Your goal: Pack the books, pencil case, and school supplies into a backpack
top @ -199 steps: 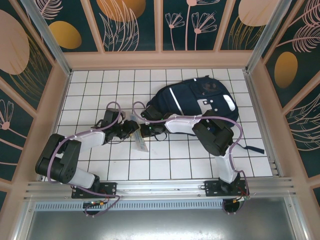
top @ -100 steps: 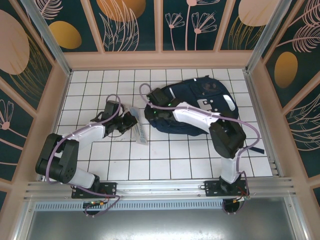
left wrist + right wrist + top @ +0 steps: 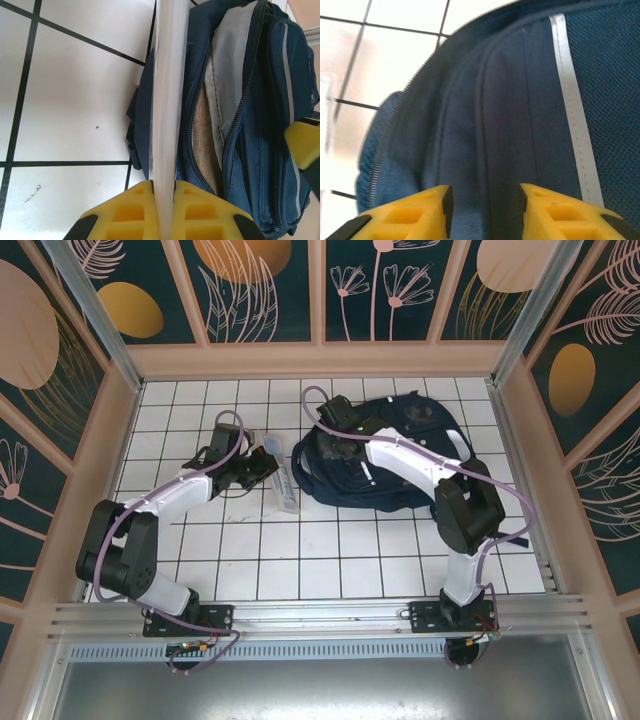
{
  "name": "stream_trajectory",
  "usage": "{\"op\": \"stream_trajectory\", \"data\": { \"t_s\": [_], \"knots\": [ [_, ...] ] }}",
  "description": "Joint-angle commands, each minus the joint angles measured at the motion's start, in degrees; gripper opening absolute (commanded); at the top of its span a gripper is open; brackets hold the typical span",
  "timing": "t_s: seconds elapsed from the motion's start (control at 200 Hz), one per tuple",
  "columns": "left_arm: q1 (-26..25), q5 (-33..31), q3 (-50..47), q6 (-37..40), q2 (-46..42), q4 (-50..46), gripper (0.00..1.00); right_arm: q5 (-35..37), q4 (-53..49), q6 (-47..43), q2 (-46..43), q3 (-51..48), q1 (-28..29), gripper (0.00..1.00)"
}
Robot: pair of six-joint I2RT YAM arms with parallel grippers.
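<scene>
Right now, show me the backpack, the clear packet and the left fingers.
backpack [image 3: 425,418], top view, upper panel.
clear packet [image 3: 167,100], left wrist view, mid-length.
left fingers [image 3: 127,212], left wrist view, yellow pad.

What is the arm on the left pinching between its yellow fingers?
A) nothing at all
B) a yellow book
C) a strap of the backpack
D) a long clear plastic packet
D: in the left wrist view the left gripper is shut on the long clear packet, seen edge-on, with the navy backpack lying just beside it.
</scene>
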Motion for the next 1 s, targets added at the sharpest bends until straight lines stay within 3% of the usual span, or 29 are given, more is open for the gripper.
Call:
{"op": "stream_trajectory", "data": {
  "t_s": [0.0,0.09,0.285,0.435,0.665,0.996],
  "knots": [
    [-0.09,1.78,2.52,1.69,0.55,-0.56,0.01,3.52,-2.27,-1.69,1.51,-1.85,-0.17,0.40],
    [-0.09,2.17,2.89,1.61,0.61,-0.10,0.01,3.00,-2.33,-1.86,2.42,-2.32,-0.59,0.36],
    [-0.11,4.28,4.68,1.08,1.47,1.10,0.01,3.22,-2.21,-2.20,2.50,-0.92,-0.84,0.00],
    [-0.23,6.80,5.09,-2.48,2.71,5.32,0.01,3.24,-1.11,-2.09,-1.98,1.10,-2.65,0.00],
    [-1.03,9.88,8.86,-8.21,6.61,13.54,0.01,-4.39,-0.97,-2.08,-7.92,5.65,-7.82,0.00],
    [-7.86,8.77,18.54,-13.60,18.24,19.73,0.00,-16.51,2.47,0.94,-12.88,6.36,-14.95,0.00]
  ]
}}
